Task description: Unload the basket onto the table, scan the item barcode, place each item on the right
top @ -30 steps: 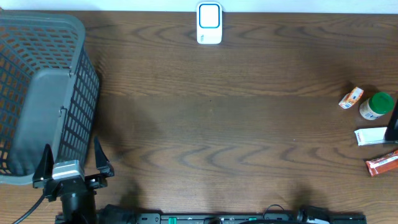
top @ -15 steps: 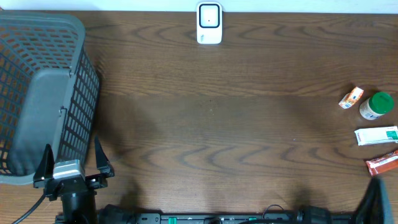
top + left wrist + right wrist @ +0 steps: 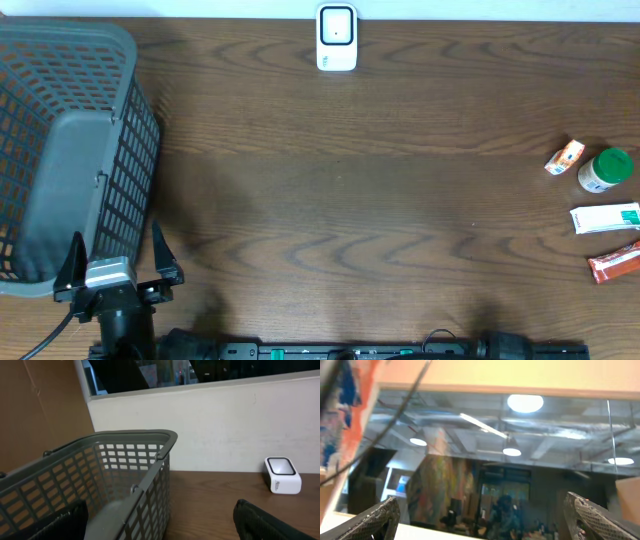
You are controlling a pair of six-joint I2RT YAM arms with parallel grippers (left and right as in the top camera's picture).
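Right arm had pulled back out of the overhead view, after sitting by the items at the right edge a second before. Everything else stayed put. Right jaws stood wide apart, holding nothing, with the wrist camera tilted up at ceiling lights (image 3: 525,403) behind glass. Left arm (image 3: 112,305) sat at the near edge beside the basket (image 3: 122,48), left jaws spread wide and empty too. Dark wood-grain counter (image 3: 350,180) was mostly bare in the middle, with a plain white wall (image 3: 225,425) behind it and a dark window above. White scanner (image 3: 337,37) stood at the far edge. Items to scan were bunched at the right edge: an orange packet (image 3: 565,157), a green-capped bottle (image 3: 606,170), a white tube (image 3: 605,218) and a red wrapper (image 3: 614,263), all untouched.
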